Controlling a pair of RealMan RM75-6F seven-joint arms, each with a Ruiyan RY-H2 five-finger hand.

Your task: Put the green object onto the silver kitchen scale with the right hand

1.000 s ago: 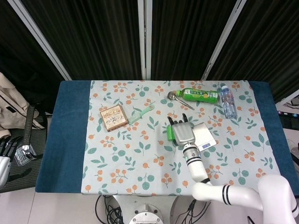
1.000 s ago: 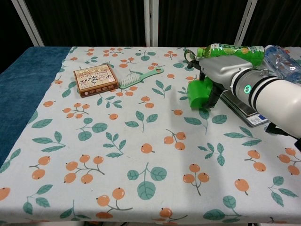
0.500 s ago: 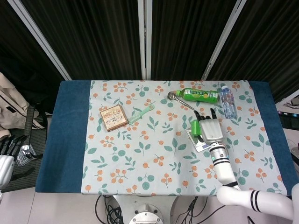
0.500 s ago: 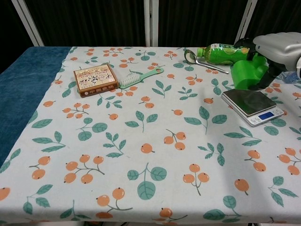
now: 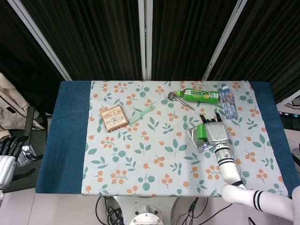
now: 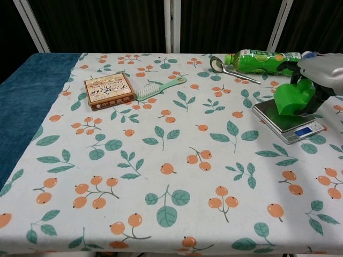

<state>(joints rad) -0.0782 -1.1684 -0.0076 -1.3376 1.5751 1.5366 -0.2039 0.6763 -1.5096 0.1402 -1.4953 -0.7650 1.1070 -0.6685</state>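
1. I'm looking at a table under a leaf-and-orange patterned cloth, with dark curtains hanging behind it.
2. My right hand is gripping the green block, fingers wrapped around it.
3. The block is sitting over the silver scale (whether it's touching the plate, I can't tell).
4. My left hand is hanging off the table's left edge, fingers apart and holding nothing.
5. A green bottle, a spoon, a brush and a box are lying farther back.
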